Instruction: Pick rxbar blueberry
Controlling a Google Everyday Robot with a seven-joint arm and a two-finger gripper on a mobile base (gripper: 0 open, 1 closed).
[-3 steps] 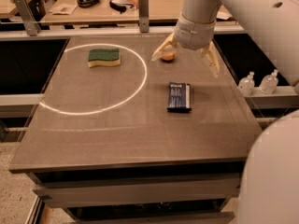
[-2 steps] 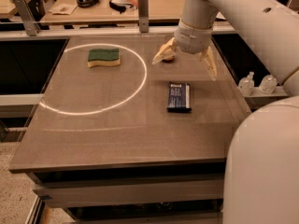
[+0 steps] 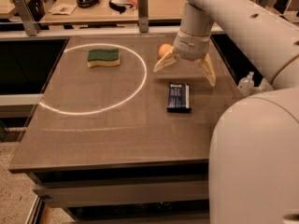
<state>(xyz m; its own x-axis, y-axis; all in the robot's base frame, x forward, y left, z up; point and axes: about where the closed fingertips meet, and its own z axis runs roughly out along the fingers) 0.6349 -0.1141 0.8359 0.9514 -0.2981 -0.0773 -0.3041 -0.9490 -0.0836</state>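
Pincer (image 3: 187, 68) above the far right part of the bench (image 3: 117, 139), its two pale fingers spread wide and holding nothing. The rxbar blueberry (image 3: 179, 97) lies flat just in front of it, outside the white ring (image 3: 145, 73). A green-and-yellow sponge (image 3: 103, 57) lies inside the ring, and a small orange object (image 3: 163, 49) sits behind the pincer

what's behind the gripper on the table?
A round orange object sits behind the gripper, its lower edge covered by one of the open jaws. The rxbar blueberry lies just in front of the gripper, uncovered.
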